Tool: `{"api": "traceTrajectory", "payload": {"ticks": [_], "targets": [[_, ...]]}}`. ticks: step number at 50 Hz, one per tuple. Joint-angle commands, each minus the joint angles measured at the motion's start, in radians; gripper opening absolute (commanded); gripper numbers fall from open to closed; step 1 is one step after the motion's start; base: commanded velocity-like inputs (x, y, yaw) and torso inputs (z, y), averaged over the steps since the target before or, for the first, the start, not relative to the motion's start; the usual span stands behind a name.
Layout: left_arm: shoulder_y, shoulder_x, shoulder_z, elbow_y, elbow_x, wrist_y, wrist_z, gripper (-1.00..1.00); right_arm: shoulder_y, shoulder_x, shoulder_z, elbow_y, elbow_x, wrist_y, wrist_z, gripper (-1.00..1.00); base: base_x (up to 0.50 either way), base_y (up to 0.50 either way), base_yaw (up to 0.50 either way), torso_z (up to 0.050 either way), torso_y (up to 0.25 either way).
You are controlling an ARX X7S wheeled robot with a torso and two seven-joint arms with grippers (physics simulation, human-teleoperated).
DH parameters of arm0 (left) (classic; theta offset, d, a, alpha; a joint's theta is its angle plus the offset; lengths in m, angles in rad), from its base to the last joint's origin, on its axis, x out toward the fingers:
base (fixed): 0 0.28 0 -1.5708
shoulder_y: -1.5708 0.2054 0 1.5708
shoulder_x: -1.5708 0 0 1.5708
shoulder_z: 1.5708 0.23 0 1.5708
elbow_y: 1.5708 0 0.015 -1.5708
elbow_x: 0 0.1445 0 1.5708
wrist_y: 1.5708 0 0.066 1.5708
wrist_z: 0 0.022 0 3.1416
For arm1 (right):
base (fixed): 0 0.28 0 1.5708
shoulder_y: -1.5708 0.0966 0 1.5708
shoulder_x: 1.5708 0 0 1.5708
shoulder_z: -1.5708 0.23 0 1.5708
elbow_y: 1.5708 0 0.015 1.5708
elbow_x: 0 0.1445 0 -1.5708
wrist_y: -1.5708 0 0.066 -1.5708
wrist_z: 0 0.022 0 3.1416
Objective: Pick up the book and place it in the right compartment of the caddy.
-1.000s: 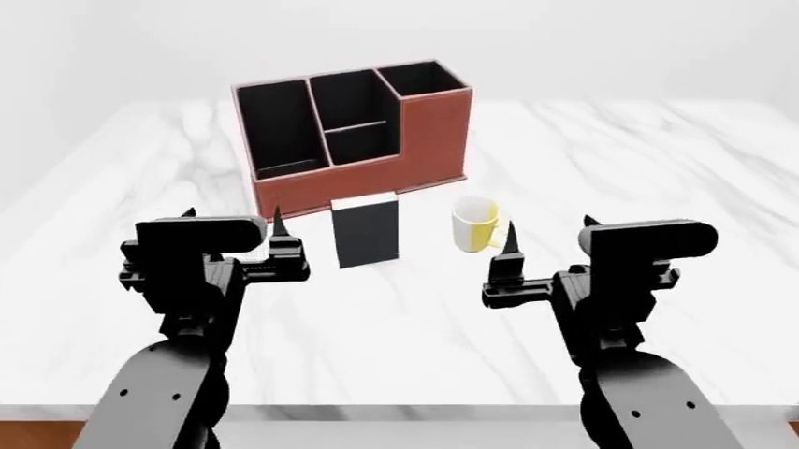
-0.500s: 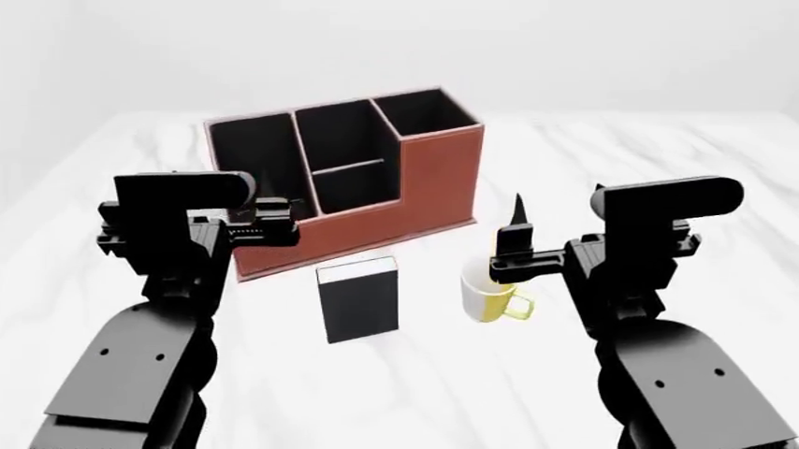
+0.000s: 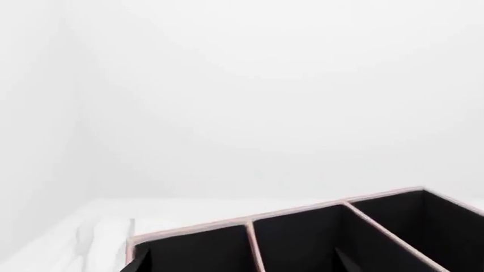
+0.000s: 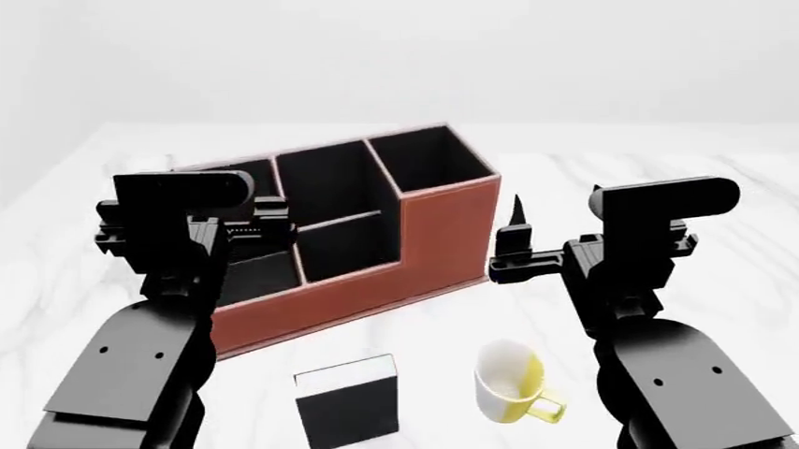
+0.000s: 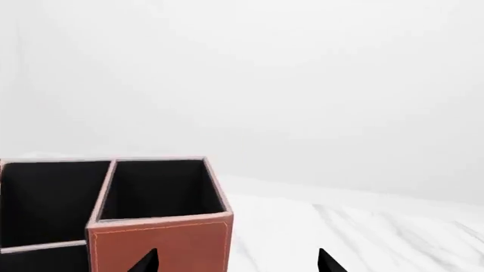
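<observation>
The book (image 4: 347, 402), thin with a black cover and a white top edge, stands on the marble near the head view's bottom edge, beside the mug. Behind it is the reddish-brown caddy (image 4: 337, 313), whose tall right compartment (image 4: 431, 164) is black-lined with nothing in it. My left gripper (image 4: 258, 228) hovers open in front of the caddy's left sections, high above the book. My right gripper (image 4: 512, 245) hovers open just right of the caddy's tall end. The wrist views show the caddy (image 3: 257, 218) (image 5: 158, 243) from above its rim, the right compartment (image 5: 158, 190), and open fingertips; neither shows the book.
A yellow-and-white mug (image 4: 515, 393) stands right of the book, handle toward me. The white marble table (image 4: 699, 187) stretches around the caddy, with a plain white wall behind it.
The head view has moved forward and up: the caddy looms larger, and the book and mug have slid to the frame's bottom. Both grippers stay open and hold nothing.
</observation>
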Motion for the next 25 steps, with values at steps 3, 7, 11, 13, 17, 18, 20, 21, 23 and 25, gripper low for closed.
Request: {"api": "traceTrajectory", "payload": {"ticks": [3,7,11,13,17,18,20,21,23,25], "targets": [[0.001,-0.007,0.000,-0.004,-0.007,0.008,-0.008,1.00,-0.005,0.003,-0.005,0.010,0.006,-0.011,0.002,1.00,0.50,0.00,0.00,0.000,0.003],[0.005,-0.008,0.002,-0.011,-0.008,0.015,-0.011,1.00,-0.008,0.004,-0.007,0.013,0.007,-0.016,0.003,1.00,0.50,0.00,0.00,0.000,0.000],[0.007,-0.010,0.004,-0.009,-0.010,0.015,-0.013,1.00,-0.007,0.005,-0.012,0.015,0.008,-0.016,0.003,1.00,0.50,0.00,0.00,0.000,0.003],[0.007,-0.010,0.005,-0.010,-0.011,0.016,-0.013,1.00,-0.008,0.005,-0.014,0.018,0.008,-0.020,0.004,1.00,0.50,0.00,0.00,0.000,0.000],[0.009,-0.011,0.005,-0.009,-0.013,0.018,-0.016,1.00,-0.008,0.006,-0.015,0.022,0.010,-0.024,0.004,1.00,0.50,0.00,0.00,0.000,0.003],[0.009,-0.012,0.005,-0.008,-0.014,0.017,-0.016,1.00,-0.008,0.007,-0.016,0.023,0.010,-0.024,0.005,1.00,0.50,0.00,0.00,0.000,0.000],[0.010,-0.013,0.004,-0.009,-0.016,0.018,-0.018,1.00,-0.010,0.006,-0.014,0.023,0.012,-0.025,0.005,1.00,0.50,0.00,0.00,0.000,0.000],[0.010,-0.013,0.004,-0.009,-0.016,0.018,-0.018,1.00,-0.014,0.005,-0.010,0.022,0.017,-0.037,-0.001,1.00,0.50,0.00,0.00,0.000,0.000],[0.010,-0.014,0.004,-0.008,-0.017,0.018,-0.019,1.00,-0.014,0.005,-0.009,0.026,0.021,-0.029,-0.001,1.00,0.22,0.00,0.00,0.000,0.005],[0.010,-0.015,0.005,-0.008,-0.018,0.019,-0.020,1.00,-0.014,0.008,-0.014,0.027,0.019,-0.031,-0.001,1.00,0.00,0.00,0.00,0.000,0.005]]}}
